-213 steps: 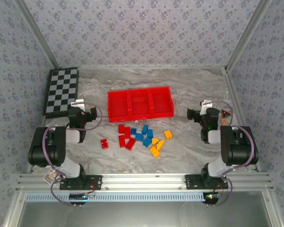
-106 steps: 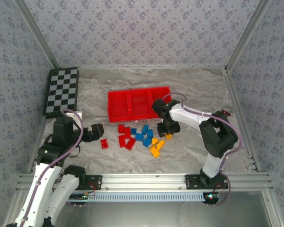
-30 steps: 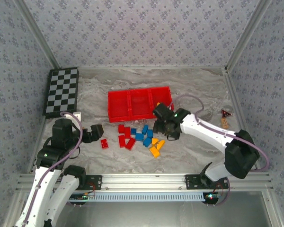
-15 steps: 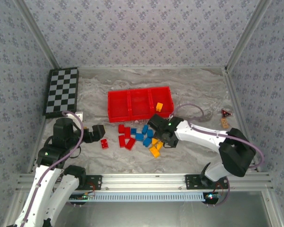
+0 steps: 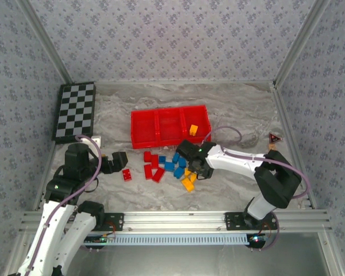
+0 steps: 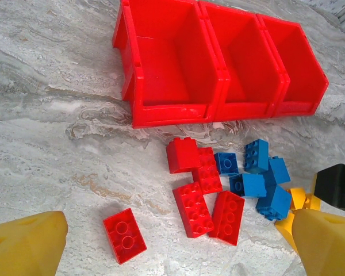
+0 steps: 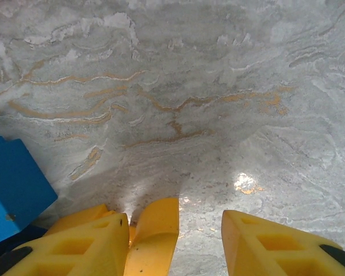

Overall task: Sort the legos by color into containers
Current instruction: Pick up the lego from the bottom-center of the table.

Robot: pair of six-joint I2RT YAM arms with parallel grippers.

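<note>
The red tray [image 5: 161, 140] lay with its long axis across the tabletop [image 5: 241, 109], left to right, its three compartments side by side. One yellow brick [image 5: 192, 129] sat in the right-hand compartment. Seven seconds before, the tray had been bare and a yellow brick had lain by itself to the right of the heap.

The rest of the legos [image 6: 192, 210] lay loose just in front of the tray, with a lone red brick [image 6: 125, 236] apart on the left, its long side slanting.

The right hand [image 7: 175, 227] had come back from the tray's edge, where it was a second earlier, and was low over the yellows. Its fingers stood either side of a yellow piece [image 7: 155, 236] whose long side ran along them. One finger touched it and the other was a gap away, so it wasn't clenched yet.

The left hand [image 6: 172, 238] hovered near the lone red brick as before, fingers spread wide, holding nothing.
</note>
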